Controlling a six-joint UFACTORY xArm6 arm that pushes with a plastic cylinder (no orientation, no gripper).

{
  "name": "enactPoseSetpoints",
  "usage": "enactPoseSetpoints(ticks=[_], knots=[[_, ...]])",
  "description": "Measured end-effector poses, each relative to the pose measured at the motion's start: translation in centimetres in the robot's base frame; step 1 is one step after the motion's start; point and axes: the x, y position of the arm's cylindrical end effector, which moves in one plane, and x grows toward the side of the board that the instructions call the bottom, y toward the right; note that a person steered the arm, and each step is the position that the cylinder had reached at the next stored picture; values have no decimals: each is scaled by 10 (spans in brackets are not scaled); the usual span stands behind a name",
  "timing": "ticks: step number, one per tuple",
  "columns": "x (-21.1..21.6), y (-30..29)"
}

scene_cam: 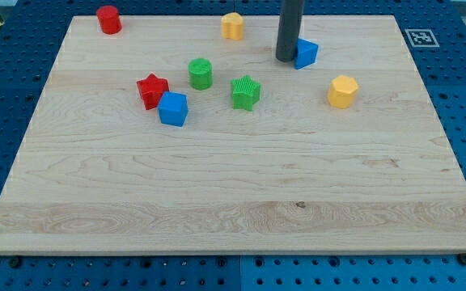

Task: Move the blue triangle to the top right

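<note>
My tip [286, 58] seemingly touches blue triangle [307, 53].

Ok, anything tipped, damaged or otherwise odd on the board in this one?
Nothing stands out. All eight small blocks sit flat on the wooden board, none stacked or hanging over an edge. My tip is right against the view's left side of the blue triangle block, near the view's top.

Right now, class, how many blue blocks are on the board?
2: the blue triangle at the view's top right of centre, touching my tip on its left, and the blue cube left of centre. None seem hidden.
</note>
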Motion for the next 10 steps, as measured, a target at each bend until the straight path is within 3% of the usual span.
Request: enactPoseSetpoints(ticks=[4, 10], knots=[[36, 88], [-32, 78]])
